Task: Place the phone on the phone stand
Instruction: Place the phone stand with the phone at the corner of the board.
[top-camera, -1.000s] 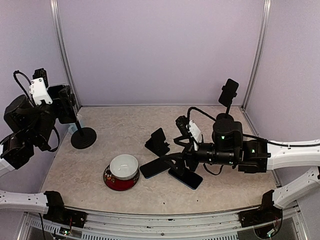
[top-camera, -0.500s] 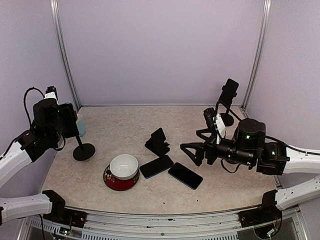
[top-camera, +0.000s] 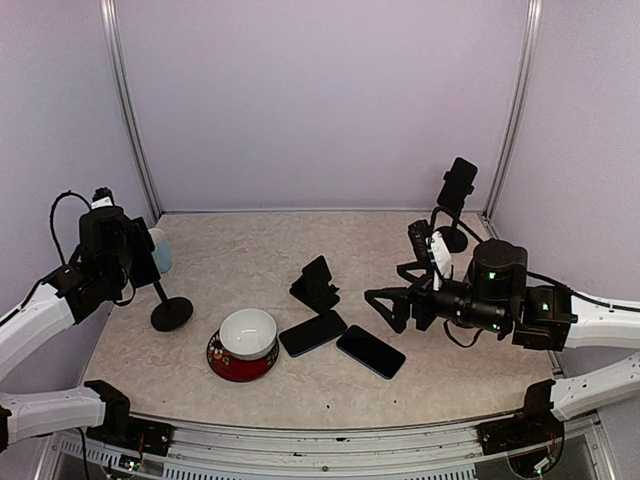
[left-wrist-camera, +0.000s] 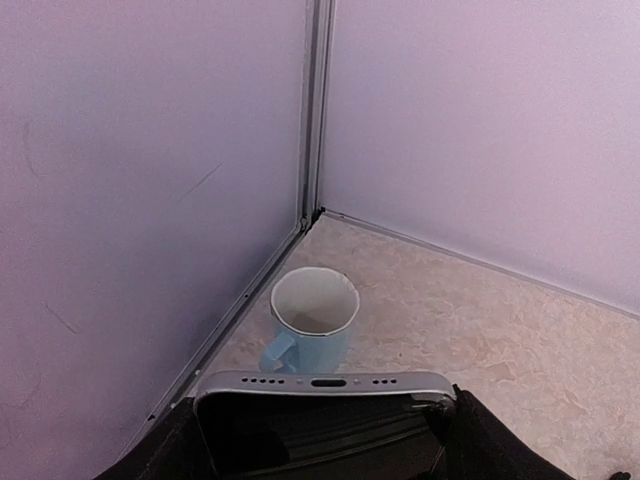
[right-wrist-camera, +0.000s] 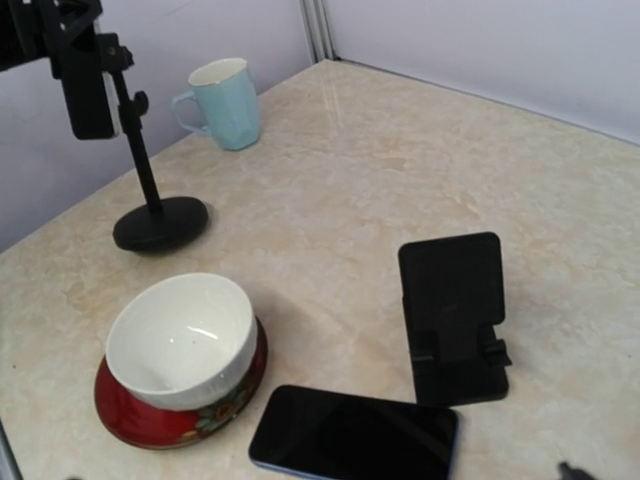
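**Phone held at the pole stand, left edge of the table**

Top view: the left gripper (top-camera: 128, 255) is clenched on the phone (top-camera: 141, 250) near the left edge of the table (top-camera: 250, 255), at the head of the pole stand (top-camera: 172, 313). The phone's long axis runs close to vertical. The right gripper (top-camera: 390, 303) hangs with its jaws apart and empty, right of centre. A spare phone (top-camera: 313, 332) and a second spare phone (top-camera: 371, 351) lie flat beside a folding stand (top-camera: 316, 283) and a bowl (top-camera: 247, 333).

Left wrist view: the phone (left-wrist-camera: 325, 415) sits between the fingers (left-wrist-camera: 165, 450), its port edge toward the camera. A blue mug (left-wrist-camera: 315, 318) stands beyond it in the far left corner.

Right wrist view: the phone (right-wrist-camera: 85, 80) stands upright, leaning slightly, above the pole stand's (right-wrist-camera: 160, 222) round base on the table.
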